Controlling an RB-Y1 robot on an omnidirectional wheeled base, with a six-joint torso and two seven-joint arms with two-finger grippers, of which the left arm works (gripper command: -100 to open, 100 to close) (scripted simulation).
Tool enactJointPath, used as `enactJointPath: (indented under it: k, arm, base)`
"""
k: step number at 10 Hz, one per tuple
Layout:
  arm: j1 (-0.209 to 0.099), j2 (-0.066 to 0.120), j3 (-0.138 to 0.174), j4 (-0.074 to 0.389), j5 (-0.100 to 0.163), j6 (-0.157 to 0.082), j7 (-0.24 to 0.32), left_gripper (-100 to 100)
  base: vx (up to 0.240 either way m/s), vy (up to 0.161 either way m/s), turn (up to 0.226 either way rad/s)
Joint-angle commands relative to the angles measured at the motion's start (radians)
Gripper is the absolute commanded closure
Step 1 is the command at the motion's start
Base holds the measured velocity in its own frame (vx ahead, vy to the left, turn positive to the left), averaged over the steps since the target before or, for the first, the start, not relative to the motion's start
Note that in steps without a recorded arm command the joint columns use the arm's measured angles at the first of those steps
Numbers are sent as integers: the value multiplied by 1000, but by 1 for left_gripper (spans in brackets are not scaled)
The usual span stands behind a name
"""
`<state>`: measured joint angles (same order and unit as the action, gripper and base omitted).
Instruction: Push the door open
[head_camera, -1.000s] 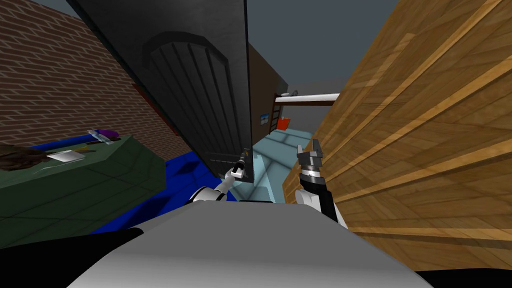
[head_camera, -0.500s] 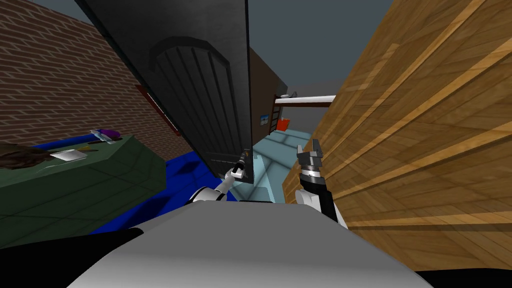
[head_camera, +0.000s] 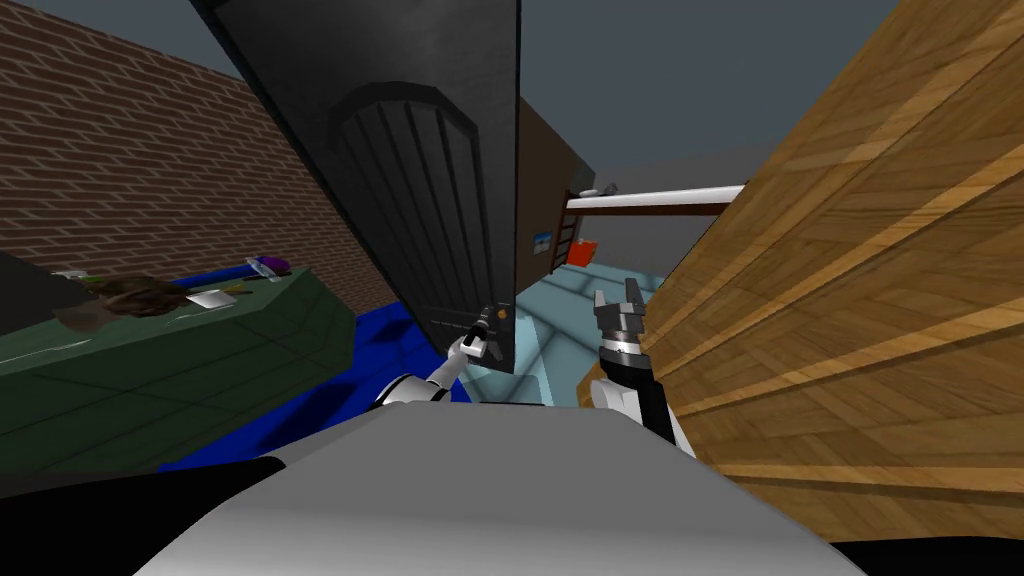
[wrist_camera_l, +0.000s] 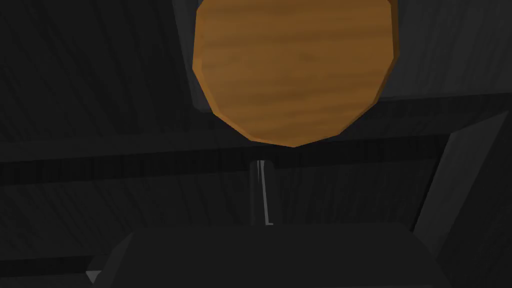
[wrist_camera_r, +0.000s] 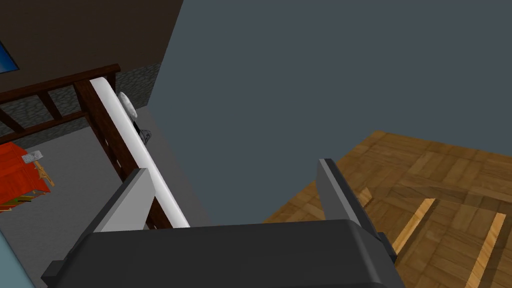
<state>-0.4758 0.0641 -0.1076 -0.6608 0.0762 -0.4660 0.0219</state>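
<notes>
Brick wall (head_camera: 120, 150) left, plank wall (head_camera: 880, 300) right. My left tool (head_camera: 481, 335), blades closed, presses the dark door (head_camera: 420, 200) just beside its knob (wrist_camera_l: 295, 65). My right tool (head_camera: 620, 300) is open, empty, farther off.

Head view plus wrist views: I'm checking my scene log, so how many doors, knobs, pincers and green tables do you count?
Door: 1
Knob: 1
Pincers: 2 (left pincer shut, right pincer open)
Table: 1
Total: 5
</notes>
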Motion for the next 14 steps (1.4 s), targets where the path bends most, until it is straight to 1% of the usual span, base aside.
enactJointPath:
  k: [1, 3, 5, 6, 7, 10, 11, 12, 13, 14]
  arm:
    - [0, 4, -1, -3, 0, 2, -10, -100]
    - [1, -1, -1, -5, -1, 4, -16, -100]
    - [1, -24, -2, -8, -1, 7, -28, -100]
    - [1, -24, -2, -8, -1, 7, -28, -100]
    - [1, -54, -3, -11, -2, 9, -37, -100]
    - [2, -106, -4, -13, -2, 11, -47, -100]
    - [-7, -93, -3, 6, -1, 2, -42, -100]
    - [-8, -66, 0, 9, -1, -1, -46, -100]
    - [-8, -66, 0, 9, -1, -1, -46, -100]
    - [-9, -47, 4, 10, 0, -3, -51, -100]
  base:
    - [-60, 5, 159]
    - [-226, -20, 28]
    - [-251, -9, 86]
    - [-173, -16, 4]
    - [-175, -28, 71]
    - [-171, -15, 54]
    - [-57, -7, 3]
    - [91, 15, -20]
    - [122, 25, -5]
    - [152, 8, -23]
